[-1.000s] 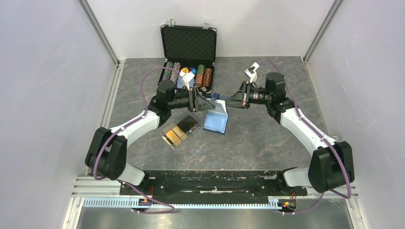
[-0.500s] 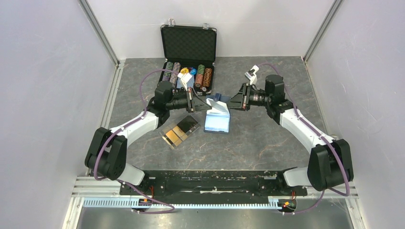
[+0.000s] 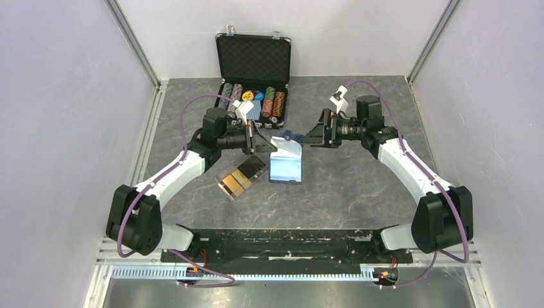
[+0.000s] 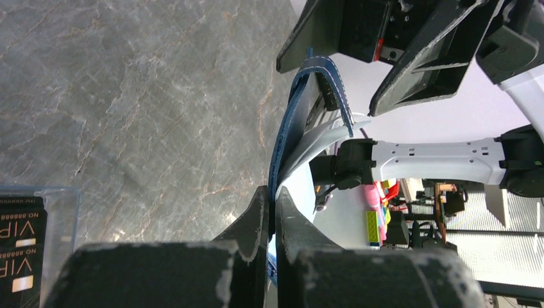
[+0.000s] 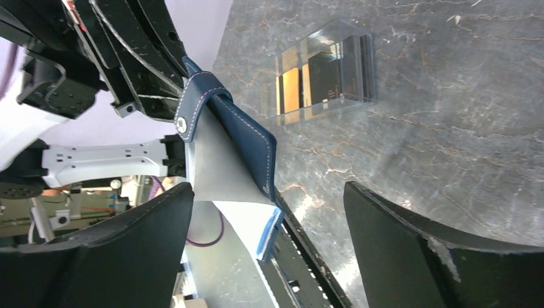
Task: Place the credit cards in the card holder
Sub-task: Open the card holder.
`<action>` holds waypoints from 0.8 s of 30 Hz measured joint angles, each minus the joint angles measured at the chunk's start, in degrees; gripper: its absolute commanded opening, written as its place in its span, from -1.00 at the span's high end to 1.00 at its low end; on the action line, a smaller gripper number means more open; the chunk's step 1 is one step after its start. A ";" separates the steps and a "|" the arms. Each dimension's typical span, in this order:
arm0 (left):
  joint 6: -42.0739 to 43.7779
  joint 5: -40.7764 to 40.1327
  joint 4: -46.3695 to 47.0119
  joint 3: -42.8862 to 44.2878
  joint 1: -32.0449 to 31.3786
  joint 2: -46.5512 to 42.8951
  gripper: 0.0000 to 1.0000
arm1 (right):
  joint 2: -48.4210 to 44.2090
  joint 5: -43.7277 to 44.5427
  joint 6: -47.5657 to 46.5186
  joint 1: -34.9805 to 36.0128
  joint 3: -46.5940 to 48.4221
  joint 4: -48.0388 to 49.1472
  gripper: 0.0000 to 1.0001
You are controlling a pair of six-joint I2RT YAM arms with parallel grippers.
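Note:
The navy card holder is held open in the air above the table's middle, one half flat and the other flap standing up. My left gripper is shut on the left edge of that raised flap; in the left wrist view its fingers pinch the navy edge of the card holder. My right gripper is open and apart from the flap, to its right. Between its spread fingers show the card holder and its snap tab. Gold and black credit cards lie in a clear tray left of the holder.
An open black chip briefcase with rows of poker chips stands at the back, just behind both grippers. Grey marbled table surface spreads to the right and front. White walls close in both sides.
My left gripper shut on the card holder's raised flap. My right gripper let go of the holder, opened wide and drew back to the right. The holder shifted slightly left.

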 measured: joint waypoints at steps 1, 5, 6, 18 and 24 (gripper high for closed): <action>0.52 0.04 -1.14 0.09 0.00 -0.22 0.96 | 0.00 0.02 -1.01 -0.04 0.07 -0.59 -0.94; 1.77 0.48 -4.13 0.72 0.00 -0.35 0.96 | 0.00 -0.52 -3.76 -0.20 0.07 -1.75 -0.96; 2.08 0.72 -5.03 0.98 0.00 -0.35 0.95 | 0.00 -0.79 -4.15 -0.20 0.07 -1.75 -0.96; 2.34 4.26 -8.41 3.61 -0.07 -0.02 0.90 | 4.07 -3.98 -9.01 5.90 3.13 -1.70 -0.52; 2.34 4.59 -9.33 3.61 -0.24 0.42 0.36 | 6.45 -4.81 -9.77 8.52 5.29 -1.53 1.00</action>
